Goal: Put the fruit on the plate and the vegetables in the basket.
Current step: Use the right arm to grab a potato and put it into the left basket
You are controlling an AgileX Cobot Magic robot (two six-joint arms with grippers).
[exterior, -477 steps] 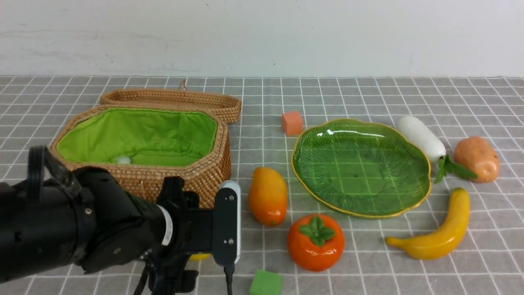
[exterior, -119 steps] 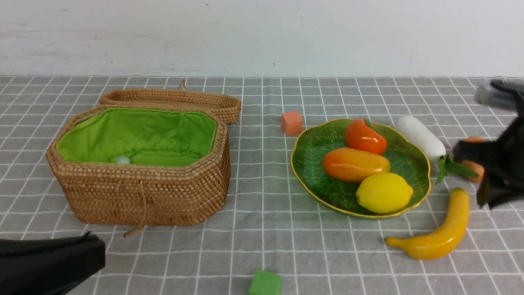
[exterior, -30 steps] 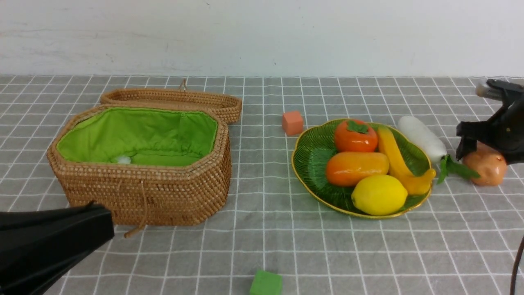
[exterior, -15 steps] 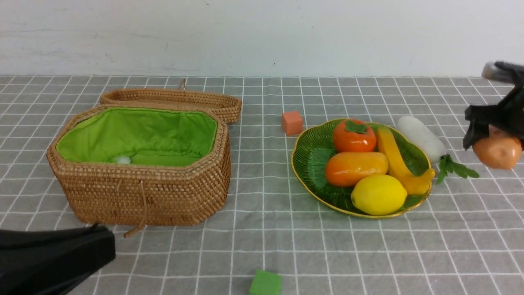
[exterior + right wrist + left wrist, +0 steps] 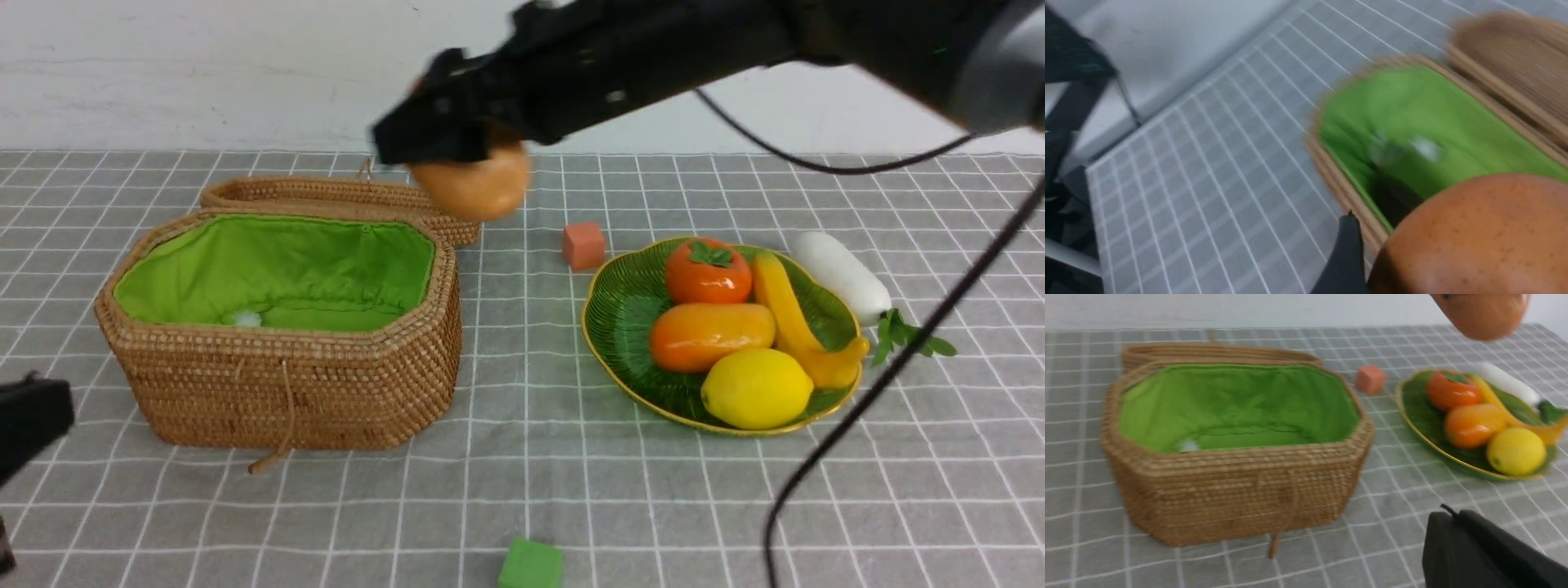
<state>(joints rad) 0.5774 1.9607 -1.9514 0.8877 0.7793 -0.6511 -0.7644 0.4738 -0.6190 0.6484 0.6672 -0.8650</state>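
left end effector (image 5: pixel 24 420) low at the basket's (image 5: pixel 286 384) front-left, only a black edge in frame, clenched shut
basket open on the worktop (image 5: pixel 522 490), lid (image 5: pixel 343 194) laid back behind it, green lining showing
right end effector (image 5: pixel 461 151) released, the potato (image 5: pixel 473 186) just leaving it in the air over the basket's far right corner and the lid's end, motion-blurred
orange cube (image 5: pixel 583 245) right of the basket, green cube (image 5: pixel 531 565) to its front-right
plate (image 5: pixel 620 327) further right of the basket carries persimmon (image 5: pixel 708 271), mango (image 5: pixel 710 335), lemon (image 5: pixel 756 388) and banana (image 5: pixel 796 327), packed together
radish (image 5: pixel 841 276) farthest right of the basket, lying on the worktop just beside the plate rim
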